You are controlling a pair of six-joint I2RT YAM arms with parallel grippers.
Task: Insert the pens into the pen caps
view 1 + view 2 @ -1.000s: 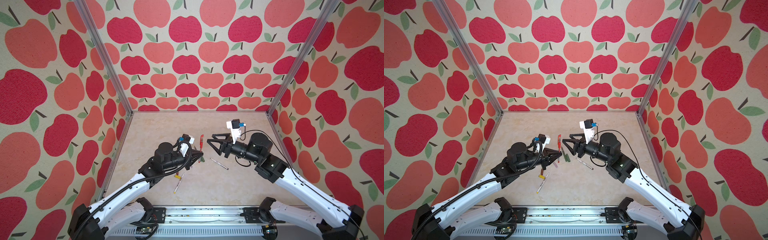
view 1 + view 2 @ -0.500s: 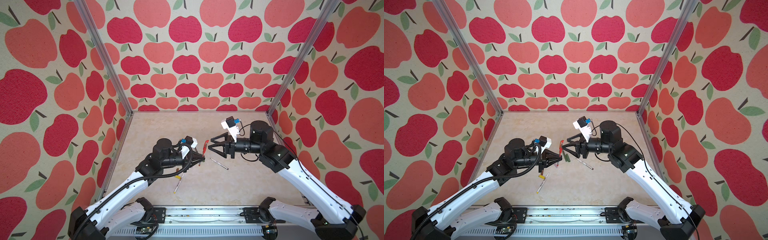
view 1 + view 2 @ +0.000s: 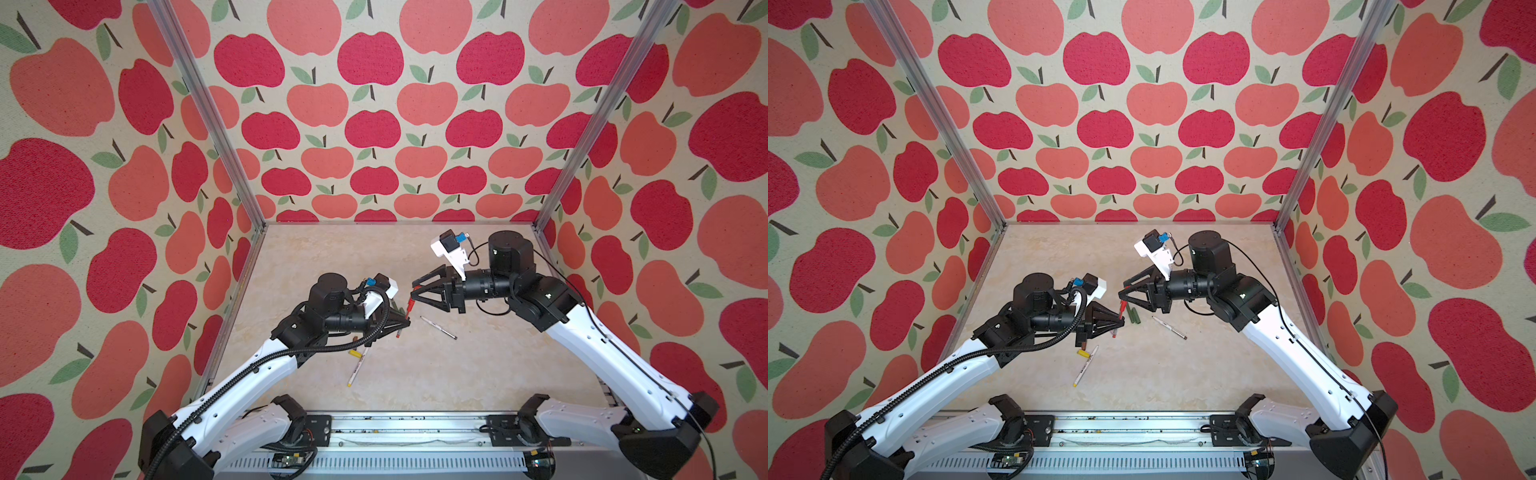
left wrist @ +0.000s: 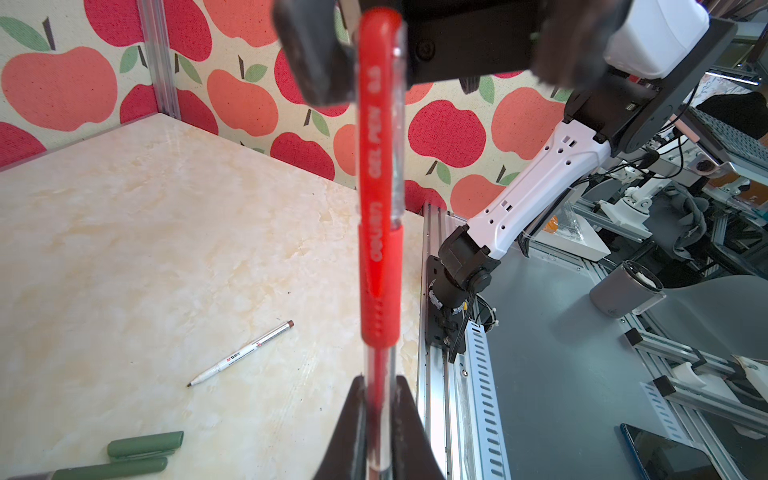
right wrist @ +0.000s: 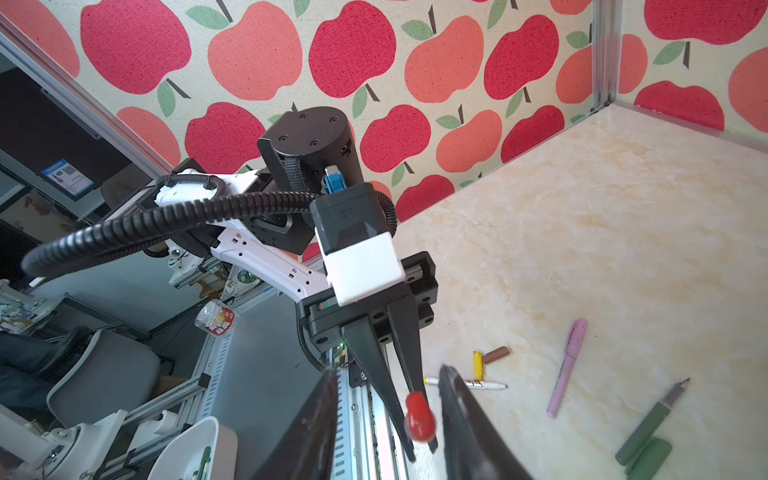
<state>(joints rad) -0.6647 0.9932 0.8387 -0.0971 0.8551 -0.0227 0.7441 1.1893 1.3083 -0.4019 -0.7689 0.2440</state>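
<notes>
My left gripper (image 4: 379,384) is shut on the clear barrel of the red pen (image 4: 376,199), which stands up off the table (image 3: 410,305) with its red cap (image 5: 419,422) on it. My right gripper (image 5: 387,370) is open, and its jaws stand either side of the cap's top end with a gap on each side (image 3: 1121,293). A dark green pen (image 5: 648,424) and its cap (image 5: 650,457) lie side by side. Yellow (image 5: 478,365) and brown (image 5: 496,354) caps lie loose.
A lilac pen (image 5: 567,365) lies to the left of the green pair. A white pen with yellow print (image 3: 357,368) lies toward the front, and a white pen with brown print (image 3: 438,327) under the right arm. The metal front rail (image 3: 415,432) borders the table.
My right gripper has swung in from the right to the red pen's top and narrowed its jaws around the cap. The left gripper has kept its hold and shifted slightly.
</notes>
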